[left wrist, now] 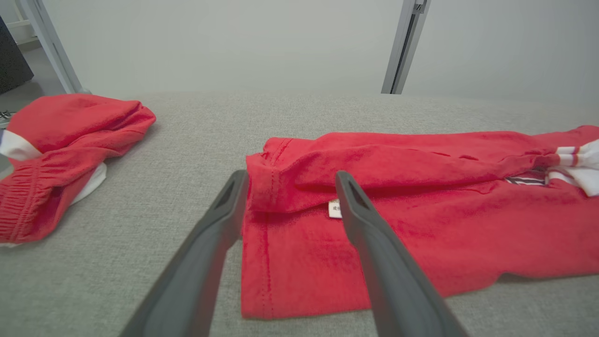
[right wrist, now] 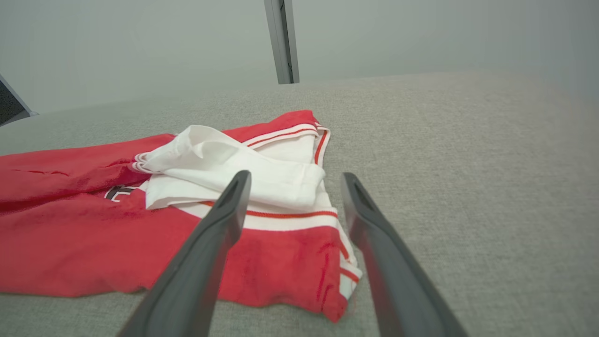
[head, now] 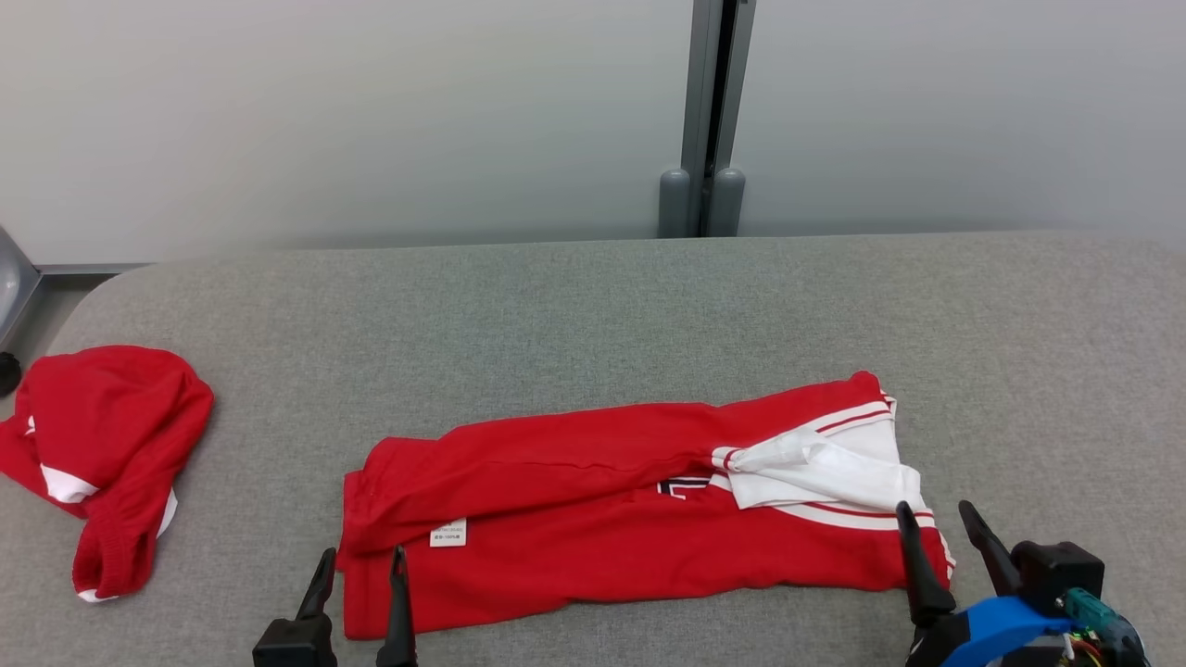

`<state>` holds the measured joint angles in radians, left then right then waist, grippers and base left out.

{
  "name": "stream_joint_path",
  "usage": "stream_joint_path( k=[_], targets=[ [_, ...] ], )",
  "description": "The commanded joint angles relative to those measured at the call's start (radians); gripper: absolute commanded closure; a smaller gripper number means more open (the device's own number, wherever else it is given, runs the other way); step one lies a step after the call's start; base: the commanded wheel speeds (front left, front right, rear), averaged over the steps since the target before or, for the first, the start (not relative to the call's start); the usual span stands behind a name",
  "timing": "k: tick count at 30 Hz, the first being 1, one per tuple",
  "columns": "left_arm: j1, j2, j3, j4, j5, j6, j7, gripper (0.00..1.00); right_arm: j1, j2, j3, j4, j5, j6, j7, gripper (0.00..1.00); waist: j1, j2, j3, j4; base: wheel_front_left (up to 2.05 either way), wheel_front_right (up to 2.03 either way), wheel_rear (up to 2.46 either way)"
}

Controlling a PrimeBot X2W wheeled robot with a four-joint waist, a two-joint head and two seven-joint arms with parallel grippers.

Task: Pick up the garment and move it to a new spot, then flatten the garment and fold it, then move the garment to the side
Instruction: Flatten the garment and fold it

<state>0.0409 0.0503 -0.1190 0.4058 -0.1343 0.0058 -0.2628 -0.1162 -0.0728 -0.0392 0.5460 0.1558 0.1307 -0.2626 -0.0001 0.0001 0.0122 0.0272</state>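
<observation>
A red garment (head: 593, 519) with white, red-striped trim lies folded lengthwise on the grey surface, its white sleeve (head: 825, 468) turned over at the right end. My left gripper (head: 362, 561) stands open at the garment's near left corner (left wrist: 262, 281), one finger on each side of the edge, nothing gripped. My right gripper (head: 934, 517) is open at the near right corner (right wrist: 337, 281), fingers straddling the striped hem (right wrist: 348, 271). A small white label (left wrist: 334, 208) shows near the left fold.
A second red and white garment (head: 97, 463) lies bunched at the far left edge of the grey padded table (head: 593, 315). A grey post (head: 709, 120) stands behind the table against a pale wall. Open table lies behind and to the right of the garment.
</observation>
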Motion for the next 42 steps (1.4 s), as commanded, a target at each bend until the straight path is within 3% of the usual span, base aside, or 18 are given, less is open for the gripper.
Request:
stream_joint_path(
  k=[1, 7, 14, 24, 25, 27, 29, 35, 40, 42],
  targets=[
    [-0.017, 0.001, -0.008, -0.001, -0.006, 0.002, -0.003, 0.0, -0.031, -0.005, 0.002, 0.015, -0.01, 0.0, -0.003, 0.0, 0.0001, -0.0001, 0.012, 0.004, 0.0, 0.0, 0.0],
    [-0.067, 0.0, -0.031, -0.003, -0.027, -0.001, -0.003, 0.0, -0.146, -0.024, -0.013, 0.094, -0.039, 0.0, -0.003, 0.0, 0.0001, -0.0001, 0.078, 0.023, 0.0, 0.0, 0.0],
    [-0.113, 0.0, -0.07, 0.006, -0.051, 0.009, -0.003, 0.0, -0.291, -0.037, -0.015, 0.314, -0.052, 0.0, -0.001, 0.0, 0.0001, -0.0001, 0.151, 0.058, 0.0, 0.0, 0.0],
    [-0.14, 0.0, -0.074, 0.009, -0.052, 0.009, -0.003, 0.0, -0.336, -0.018, -0.064, 0.585, -0.014, -0.001, 0.042, 0.0, 0.0001, -0.0001, 0.188, 0.08, 0.0, 0.0, 0.0],
    [-0.141, 0.0, -0.071, 0.009, -0.051, 0.009, -0.003, 0.0, -0.334, -0.01, -0.062, 0.604, 0.001, -0.001, 0.047, 0.55, 0.0001, -0.0001, 0.189, 0.078, 0.0, 0.0, 0.0],
    [-0.142, 0.0, -0.066, 0.01, -0.048, 0.009, -0.003, 0.0, -0.334, 0.001, -0.041, 0.625, 0.029, -0.001, 0.047, 1.0, 0.0001, -0.0001, 0.189, 0.072, 0.0, 0.0, 0.0],
    [-0.141, 0.0, -0.065, 0.012, -0.047, 0.012, -0.003, 0.0, -0.335, -0.007, -0.03, 0.62, 0.054, 0.0, 0.035, 1.0, 0.0001, -0.0001, 0.187, 0.064, 0.0, 0.0, 0.0],
    [-0.141, 0.0, -0.059, 0.026, -0.065, 0.001, -0.003, 0.0, -0.341, -0.119, -0.098, 0.514, 0.114, -0.006, 0.003, 1.0, 0.0001, -0.0001, 0.166, 0.034, 0.0, 0.0, 0.0],
    [-0.132, 0.001, -0.051, 0.032, -0.063, -0.006, -0.003, 0.0, -0.308, -0.136, -0.177, 0.355, 0.102, 0.0, -0.001, 1.0, 0.0001, -0.0001, 0.144, 0.016, 0.0, 0.0, 0.0],
    [-0.128, 0.0, -0.05, 0.034, -0.065, -0.007, -0.003, 0.0, -0.289, -0.104, -0.161, 0.272, 0.125, 0.0, -0.001, 1.0, 0.0001, -0.0001, 0.138, 0.012, 0.0, 0.0, 0.0]
  ],
)
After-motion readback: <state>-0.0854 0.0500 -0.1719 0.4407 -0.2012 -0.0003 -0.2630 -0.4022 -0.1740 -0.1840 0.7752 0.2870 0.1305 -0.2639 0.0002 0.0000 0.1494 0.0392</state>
